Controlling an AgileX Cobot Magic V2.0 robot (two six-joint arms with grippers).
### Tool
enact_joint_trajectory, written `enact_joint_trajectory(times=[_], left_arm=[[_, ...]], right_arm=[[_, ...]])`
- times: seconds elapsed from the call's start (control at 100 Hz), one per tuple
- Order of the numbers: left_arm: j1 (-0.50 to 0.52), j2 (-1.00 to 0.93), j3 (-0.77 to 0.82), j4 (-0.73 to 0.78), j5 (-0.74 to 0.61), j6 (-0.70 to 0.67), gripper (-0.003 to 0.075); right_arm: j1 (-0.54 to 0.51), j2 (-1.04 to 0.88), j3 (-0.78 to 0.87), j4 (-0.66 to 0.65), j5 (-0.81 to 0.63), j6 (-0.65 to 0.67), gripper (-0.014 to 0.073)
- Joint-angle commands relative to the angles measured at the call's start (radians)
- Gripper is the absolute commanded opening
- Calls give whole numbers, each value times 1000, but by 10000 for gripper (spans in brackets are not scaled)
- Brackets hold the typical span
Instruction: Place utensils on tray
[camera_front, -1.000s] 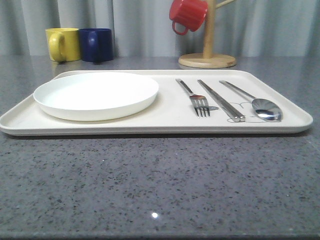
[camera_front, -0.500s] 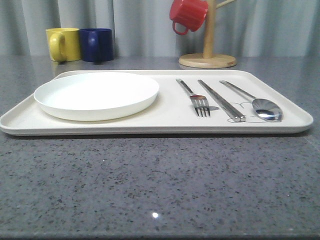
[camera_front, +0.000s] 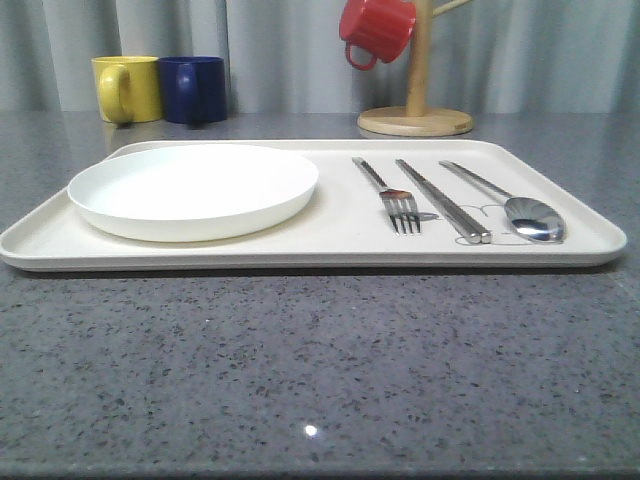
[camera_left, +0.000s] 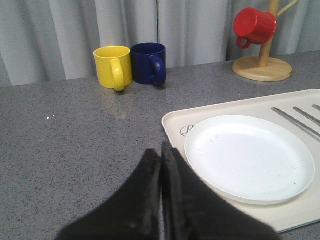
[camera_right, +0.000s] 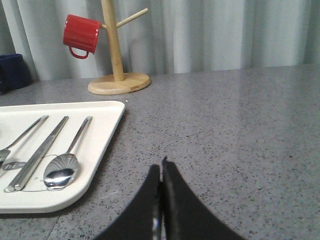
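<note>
Nothing moved: utensils (camera_front: 445, 200) flat on tray (camera_front: 300, 255).

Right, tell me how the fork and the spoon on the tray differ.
The fork ends in tines; the spoon ends in an oval bowl. The fork lies nearer the white plate, the spoon nearer the tray's right edge, chopsticks between them. Both are slim silver metal, heads toward the robot.

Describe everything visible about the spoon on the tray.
The spoon is slim, shiny silver metal with a long straight handle and an oval bowl. It lies flat on the cream tray, rightmost of the utensils, beside the chopsticks and apart from them. Its bowl faces up at the near end, over a faint line drawing on the tray; the handle angles away toward the far side. Nothing else touches it.
</note>
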Motion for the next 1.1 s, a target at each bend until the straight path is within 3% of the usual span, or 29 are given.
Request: enact_joint_trajectory(times=[0.0,0.37,0.69,0.79,1.09], left_arm=[[3,8,-28,-13,-69,0,-19],[3,-4,8,31,-196,-15,-19],[3,-147,217,501,-378,-539,-19],[3,-202,296,509,-445,-545,-19],[3,-359,468,509,-460,-545,-19]], right_arm=[[-7,-17,4,-13,-84,-8,-69],[-7,-17,4,-13,-84,-8,-69],[-7,-17,4,-13,-84,-8,-69],[-7,-17,4,-13,-84,-8,-69],[-7,-17,4,-13,-84,-8,-69]])
